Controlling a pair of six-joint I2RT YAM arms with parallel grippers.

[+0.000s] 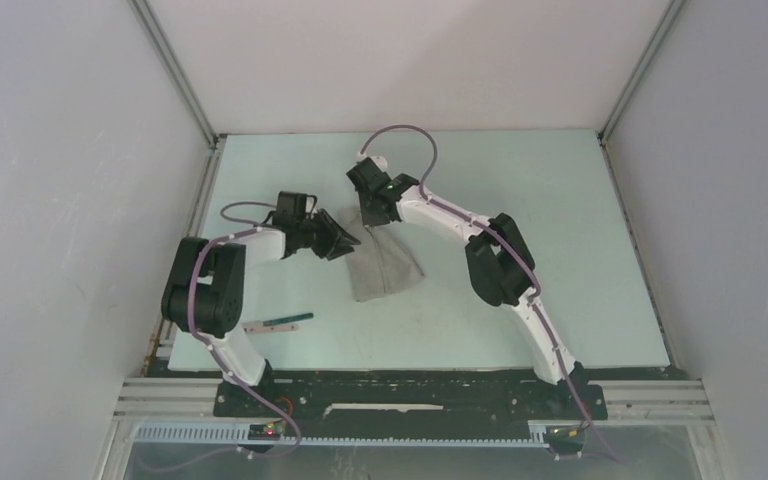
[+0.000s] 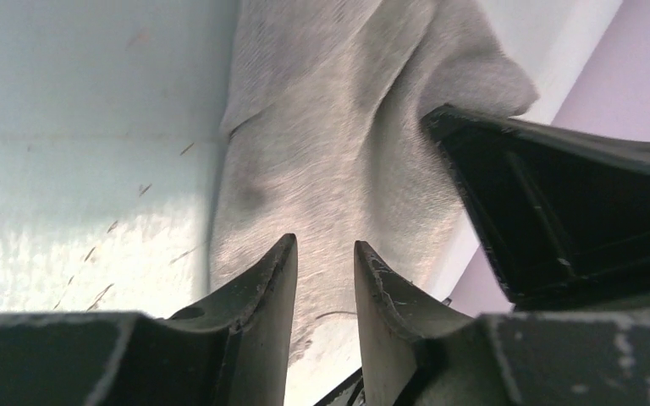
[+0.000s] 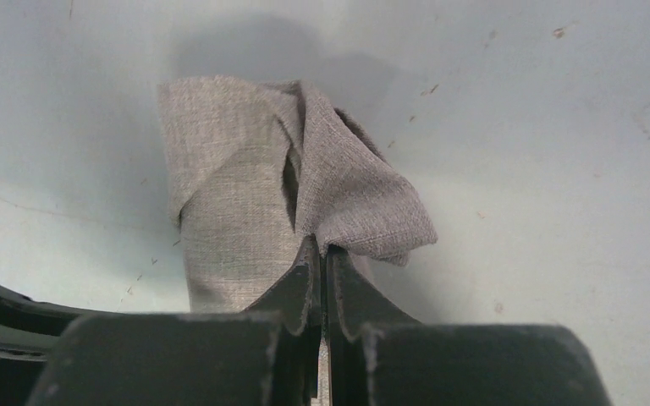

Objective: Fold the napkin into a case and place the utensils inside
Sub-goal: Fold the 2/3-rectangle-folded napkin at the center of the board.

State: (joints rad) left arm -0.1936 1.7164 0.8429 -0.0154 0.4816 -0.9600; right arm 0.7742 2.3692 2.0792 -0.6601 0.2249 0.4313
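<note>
One napkin point(image 1: 385, 265), partly folded, lies mid-way across the table point(image 1: 520, 200), long axis running far-to-near. The right gripper point(image 3: 322, 254) pinches its far end. The left gripper point(image 2: 326, 262) stands slightly spread beside it. The utensils point(image 1: 280, 322) lie left-right.

The top external view looks down from high behind the arm bases point(image 1: 245, 372) and takes in the whole bench point(image 1: 520, 180). The left wrist view looks along the left end effector point(image 2: 326, 271), low and very near the napkin point(image 2: 322, 152). The right wrist view looks down past the right end effector point(image 3: 322, 262), also near. All three share the napkin; the left wrist view shows also the right end effector.
</note>
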